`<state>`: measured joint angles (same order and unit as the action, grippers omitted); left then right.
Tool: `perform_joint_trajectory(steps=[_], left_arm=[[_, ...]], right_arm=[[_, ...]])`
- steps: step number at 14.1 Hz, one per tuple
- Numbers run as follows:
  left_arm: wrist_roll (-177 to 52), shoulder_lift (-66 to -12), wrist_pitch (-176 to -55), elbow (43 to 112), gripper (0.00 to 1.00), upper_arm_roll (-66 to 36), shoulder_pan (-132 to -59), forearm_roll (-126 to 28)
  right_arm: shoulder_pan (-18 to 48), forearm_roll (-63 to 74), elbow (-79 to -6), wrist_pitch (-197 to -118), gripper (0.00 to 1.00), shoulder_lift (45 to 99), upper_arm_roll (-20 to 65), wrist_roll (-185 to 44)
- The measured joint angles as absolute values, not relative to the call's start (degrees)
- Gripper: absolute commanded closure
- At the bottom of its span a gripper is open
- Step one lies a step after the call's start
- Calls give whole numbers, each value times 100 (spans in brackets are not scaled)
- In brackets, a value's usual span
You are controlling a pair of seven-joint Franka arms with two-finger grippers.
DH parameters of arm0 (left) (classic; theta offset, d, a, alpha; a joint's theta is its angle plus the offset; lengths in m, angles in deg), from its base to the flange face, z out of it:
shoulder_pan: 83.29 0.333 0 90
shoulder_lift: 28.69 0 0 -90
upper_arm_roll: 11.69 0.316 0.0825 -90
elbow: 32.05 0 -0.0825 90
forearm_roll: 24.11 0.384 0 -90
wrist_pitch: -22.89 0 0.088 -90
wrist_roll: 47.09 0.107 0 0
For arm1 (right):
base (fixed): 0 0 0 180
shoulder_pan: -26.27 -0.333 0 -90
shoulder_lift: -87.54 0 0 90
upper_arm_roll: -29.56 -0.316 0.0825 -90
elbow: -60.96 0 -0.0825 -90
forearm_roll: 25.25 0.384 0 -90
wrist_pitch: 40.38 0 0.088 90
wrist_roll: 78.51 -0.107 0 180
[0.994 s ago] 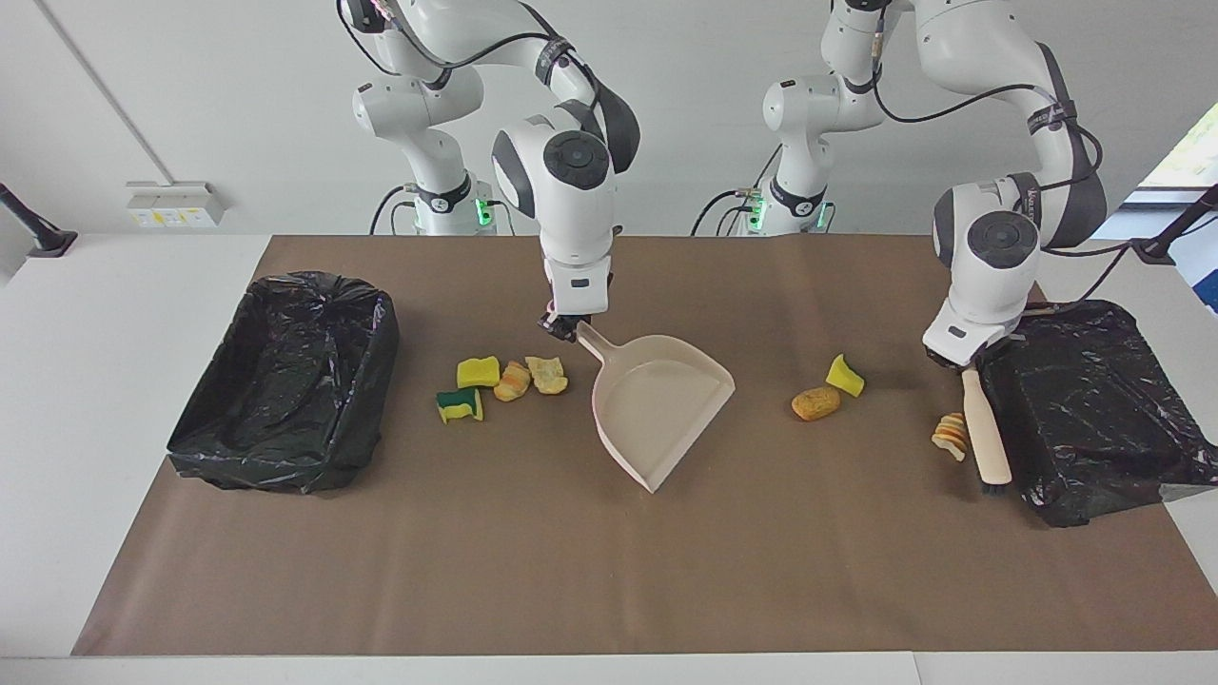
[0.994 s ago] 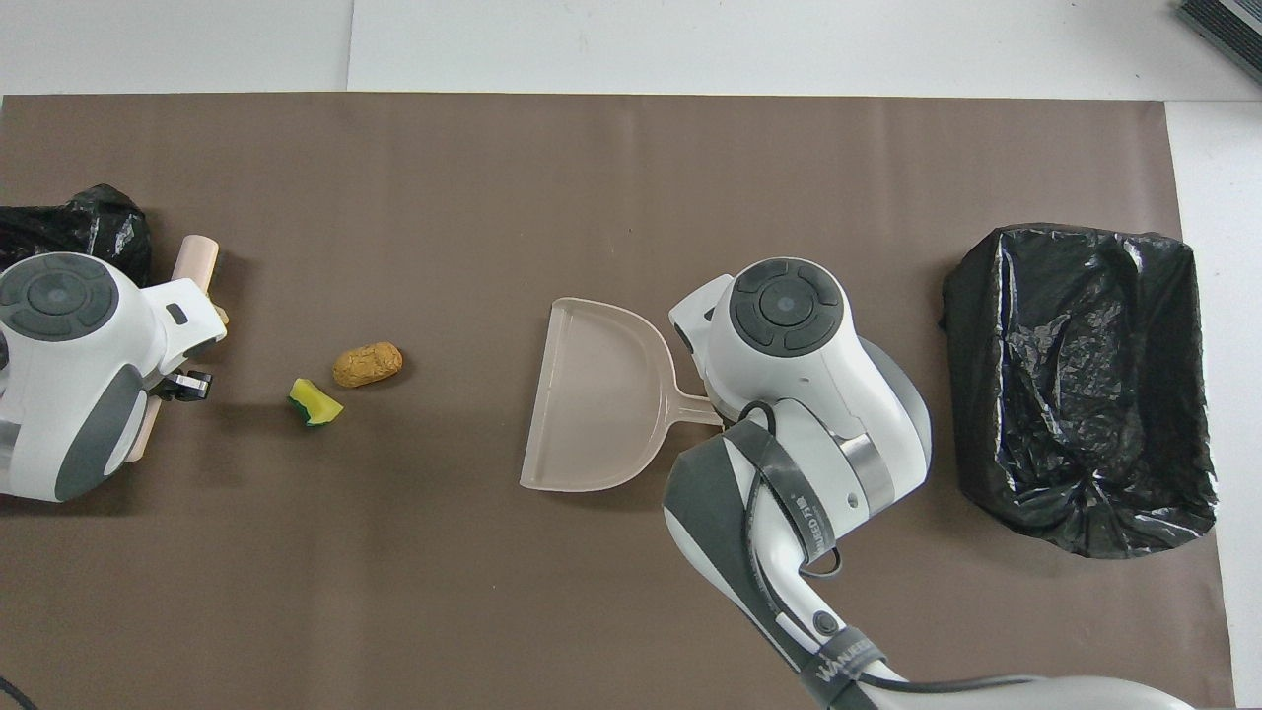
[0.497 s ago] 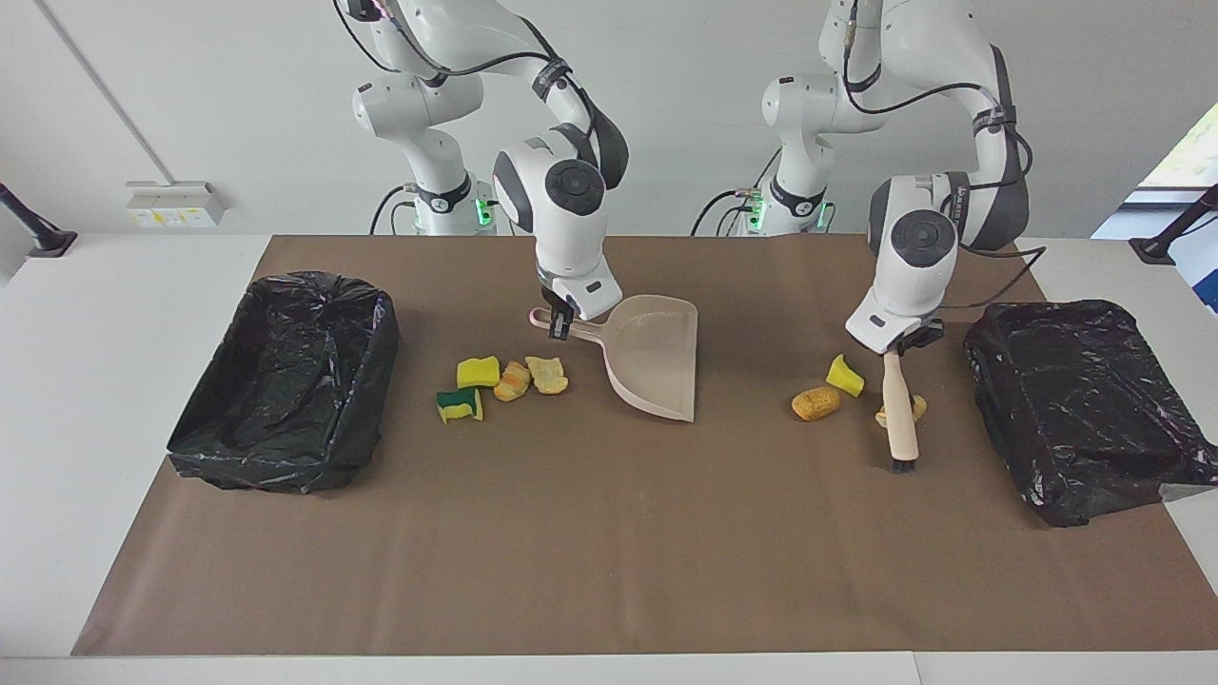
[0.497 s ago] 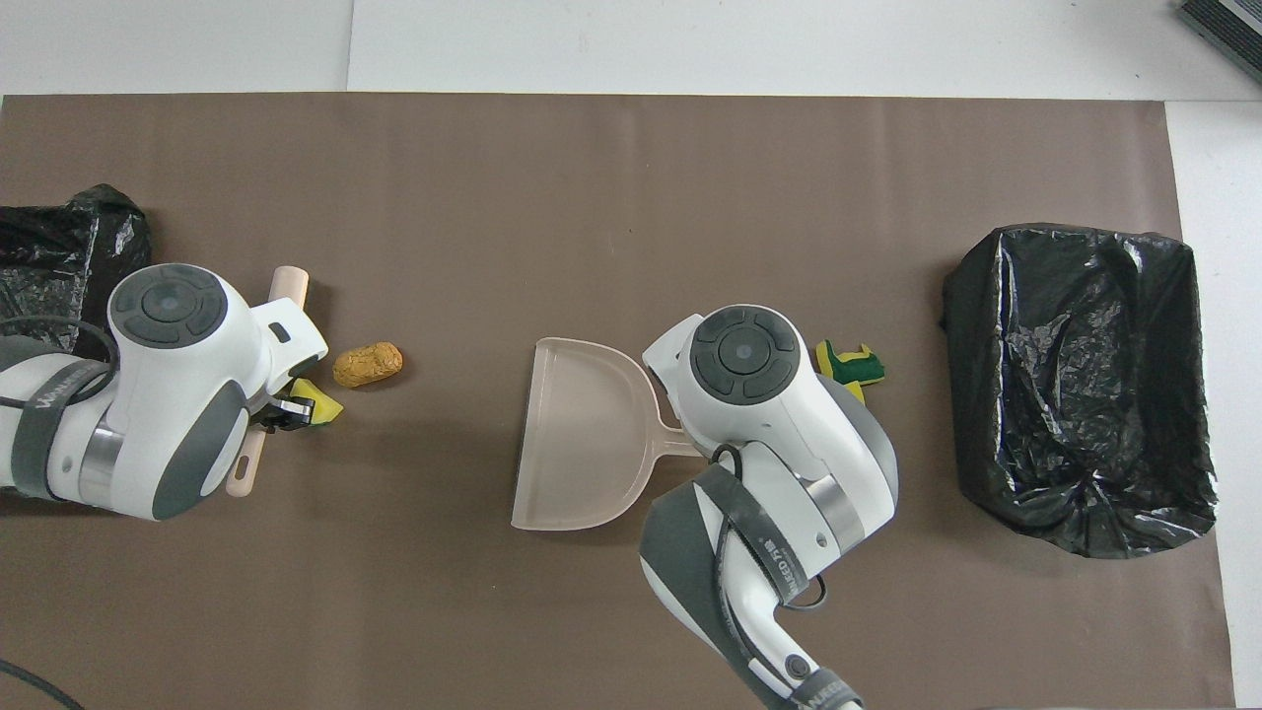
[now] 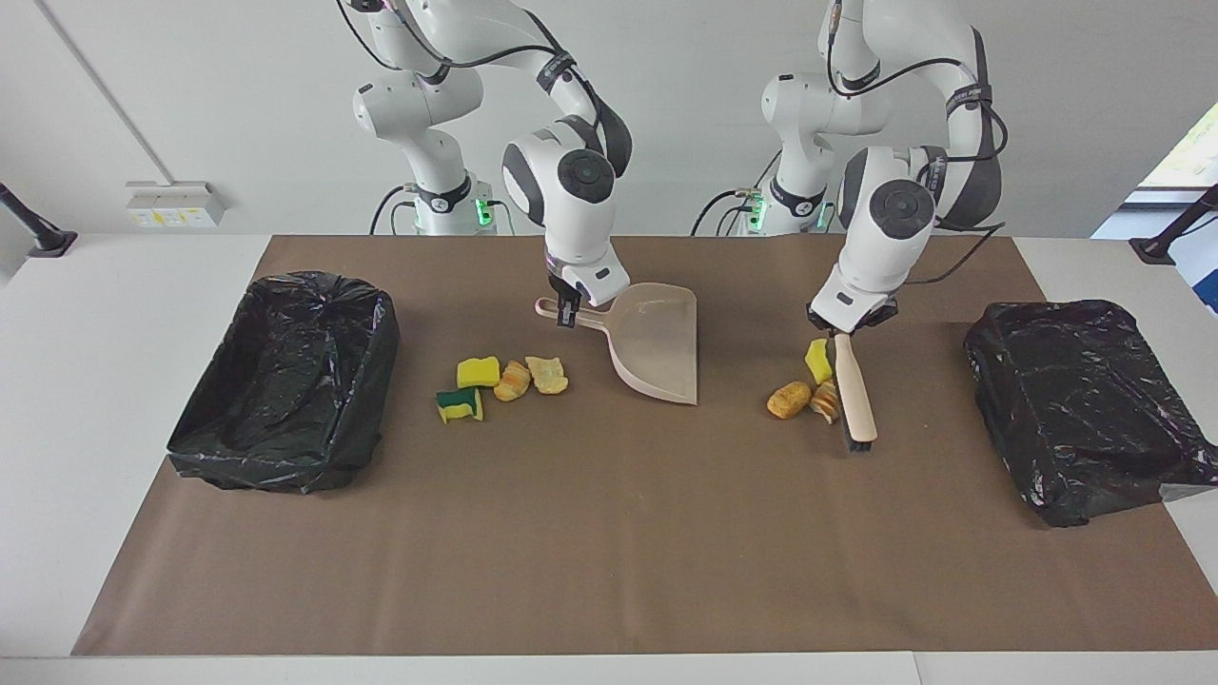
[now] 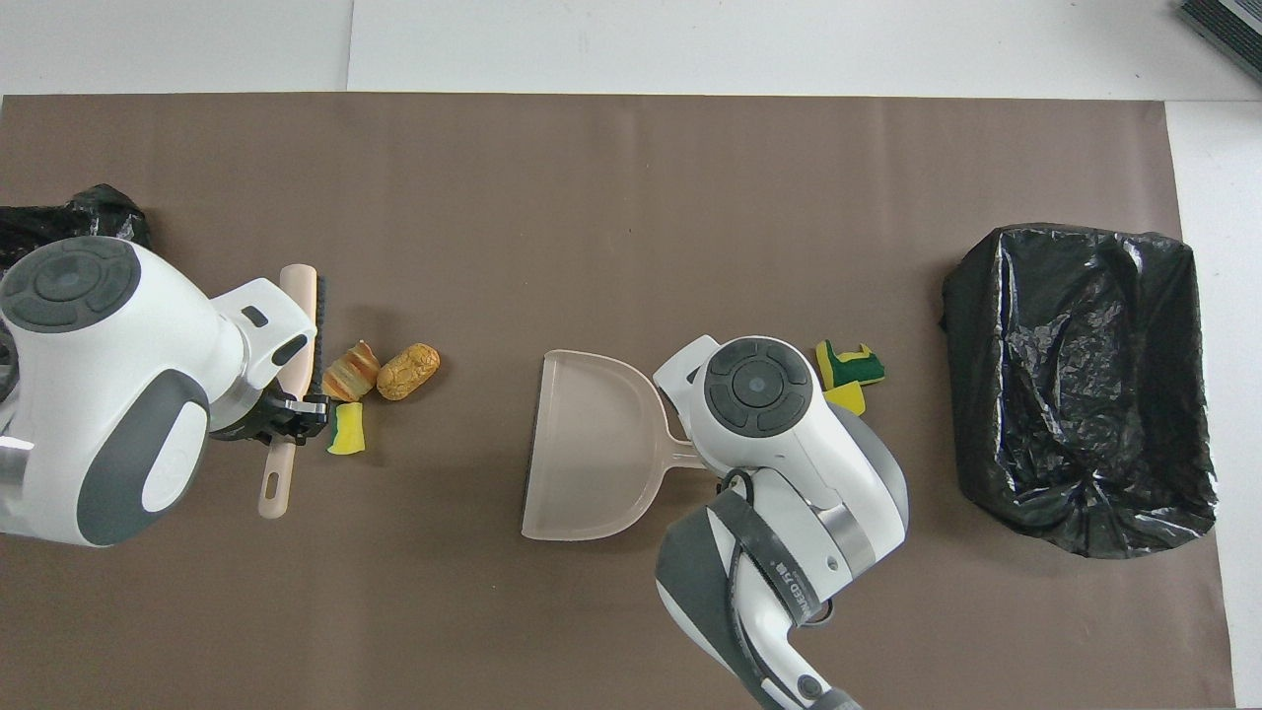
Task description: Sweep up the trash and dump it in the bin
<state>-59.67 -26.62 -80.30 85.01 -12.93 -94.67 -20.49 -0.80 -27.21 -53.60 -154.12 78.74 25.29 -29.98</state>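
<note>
Currently the left pincer [image 5: 843, 332] is clamped on the handle of the brush [image 5: 854, 388], whose long axis runs away from the robots, bristle end farthest. Near its bristle side lie three trash bits [image 5: 804, 387]: a yellow sponge piece [image 6: 346, 430], a striped bread lump [image 6: 351, 372] and an orange lump [image 6: 408, 371]. Open brown table [image 5: 609, 533] separates them from the dustpan [image 5: 657, 342], whose mouth faces them. The right pincer [image 5: 568, 314] is closed on the dustpan's handle. Four more bits [image 5: 502, 381] sit between the dustpan and the black-lined bin [image 5: 285, 381] at the right arm's end; another bin [image 5: 1085, 400] lies at the left arm's end.
</note>
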Motion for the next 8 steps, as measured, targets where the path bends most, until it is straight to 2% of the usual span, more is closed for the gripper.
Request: perform_joint_trajectory(steps=[4,8], left_arm=[[-5165,-2686,-8079,8701,100,-1254,-8786,-2065],[-4971,-2565,-8605,9563,100,-1245,-8448,-2093]], right_arm=[[-138,-2721,-5659,-15468,100,8020,2492,-3819],[-280,-2721,-5890,-15747,100,8080,2489,-4001]])
